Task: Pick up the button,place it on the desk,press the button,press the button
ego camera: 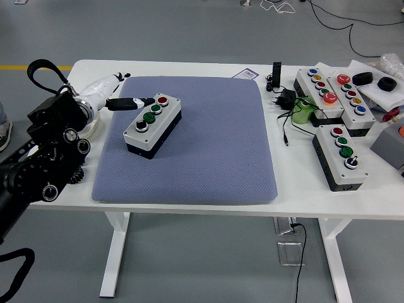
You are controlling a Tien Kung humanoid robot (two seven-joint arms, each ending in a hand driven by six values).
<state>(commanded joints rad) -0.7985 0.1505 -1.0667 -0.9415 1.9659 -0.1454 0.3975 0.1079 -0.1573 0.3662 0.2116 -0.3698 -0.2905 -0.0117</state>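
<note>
While the left hand (129,103) points one extended finger at the red button (163,100) on the grey four-button control box (152,124) (lying near the left edge of the blue-grey mat (208,145)), holding nothing, an off-centre press could shove the box sideways.

A: We log the mat (208,145) as blue-grey cloth, matt, with a fine dotted weave. Table (189,205)?

B: We see a smooth white top, slight sheen, on painted white metal legs. Button box (152,124) looks like hard plastic, matt grey lid over a black base, glossy caps.

A: Left hand (129,103)?

B: We note glossy white plastic shell, black matt finger. The arm (47,145) reads as black metal, semi-matt. Spare boxes (341,154) at right, same plastic.
</note>
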